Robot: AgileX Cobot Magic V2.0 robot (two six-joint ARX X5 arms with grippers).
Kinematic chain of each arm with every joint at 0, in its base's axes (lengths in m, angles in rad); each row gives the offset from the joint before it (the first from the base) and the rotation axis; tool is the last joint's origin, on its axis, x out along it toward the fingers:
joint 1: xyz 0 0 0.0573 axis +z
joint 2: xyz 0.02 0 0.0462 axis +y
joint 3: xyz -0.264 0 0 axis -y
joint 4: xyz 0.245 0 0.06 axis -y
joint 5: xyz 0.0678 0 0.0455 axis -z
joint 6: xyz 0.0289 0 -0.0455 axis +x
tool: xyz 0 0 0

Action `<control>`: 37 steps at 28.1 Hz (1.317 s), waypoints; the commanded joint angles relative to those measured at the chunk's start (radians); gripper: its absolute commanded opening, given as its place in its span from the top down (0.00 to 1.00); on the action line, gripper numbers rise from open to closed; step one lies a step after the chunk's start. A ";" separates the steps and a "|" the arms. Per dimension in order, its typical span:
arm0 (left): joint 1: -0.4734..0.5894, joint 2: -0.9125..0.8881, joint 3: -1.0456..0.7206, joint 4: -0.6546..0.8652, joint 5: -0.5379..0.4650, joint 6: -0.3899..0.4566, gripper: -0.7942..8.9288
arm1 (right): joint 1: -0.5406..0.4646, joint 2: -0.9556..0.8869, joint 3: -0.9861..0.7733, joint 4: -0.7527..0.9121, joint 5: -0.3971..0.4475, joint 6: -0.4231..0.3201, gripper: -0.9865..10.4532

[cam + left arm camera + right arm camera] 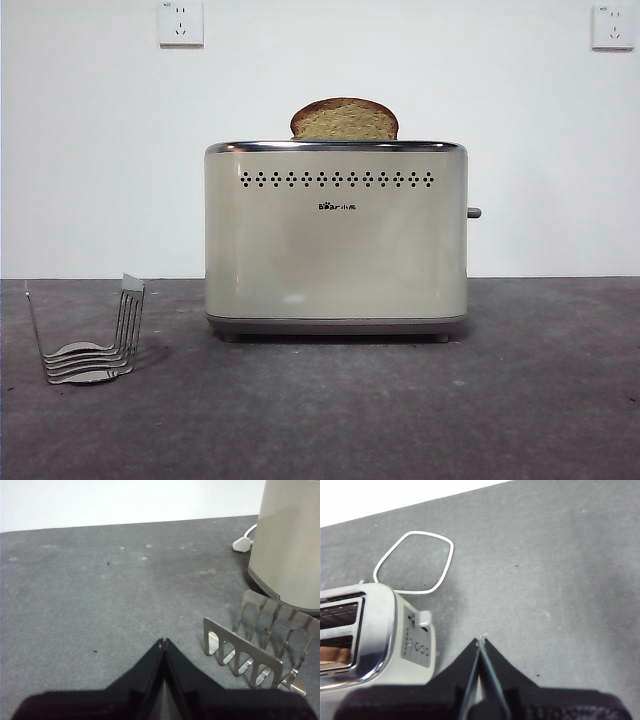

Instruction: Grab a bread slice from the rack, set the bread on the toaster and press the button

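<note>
- Bread (344, 121) stands upright in a slot of the toaster (336, 240); only its rounded top shows above the chrome rim. Judgement: it sits high because the lever is not yet pressed down.
- Right wrist view: a tan surface shows in the slot on the toaster's front side; the other slot looks empty.
- Rack (95, 340) stands empty on the surface, left of the toaster and apart from it. Its slice appears already moved.
- Button (474, 213) sticks out of the toaster's right end, high on the side. In the right wrist view the button (423, 618) is at the top of its slot, above a small control panel.
- Right gripper (481, 641) is clenched, holding nothing, out to the right of the toaster near the button end. Judgement: closed jaws give a firm tip for pushing the lever.
- Left gripper (163, 644) is clenched and empty, close by the rack; seemingly waiting.
- White cord (415, 562) loops on the surface beyond the toaster, clear of the button.
- Remaining step, as judged: press the button.
</note>
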 commanded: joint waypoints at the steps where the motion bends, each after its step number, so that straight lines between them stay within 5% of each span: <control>1: 0.003 0.009 -0.011 0.009 0.006 -0.010 0.92 | 0.005 -0.013 -0.050 0.023 0.065 -0.007 0.91; 7: 0.003 0.021 -0.011 0.009 0.006 -0.010 0.92 | 0.007 -0.445 -0.671 0.481 0.065 -0.008 0.91; 14: 0.003 0.023 -0.011 0.010 0.006 -0.010 0.92 | 0.008 -0.971 -1.354 0.708 0.373 -0.048 0.91; 17: 0.003 0.023 -0.011 0.009 0.006 -0.010 0.92 | 0.008 -1.085 -1.492 0.804 0.359 -0.048 0.91; 20: 0.003 0.023 -0.011 0.009 0.006 -0.010 0.92 | 0.008 -1.176 -1.551 0.846 0.264 -0.053 0.91; 30: 0.003 0.023 -0.011 0.009 0.006 -0.010 0.92 | 0.006 -1.268 -1.627 1.012 0.205 -0.104 0.91; 37: 0.003 0.023 -0.011 0.009 0.006 -0.010 0.92 | 0.005 -1.268 -1.627 1.003 0.053 -0.177 0.91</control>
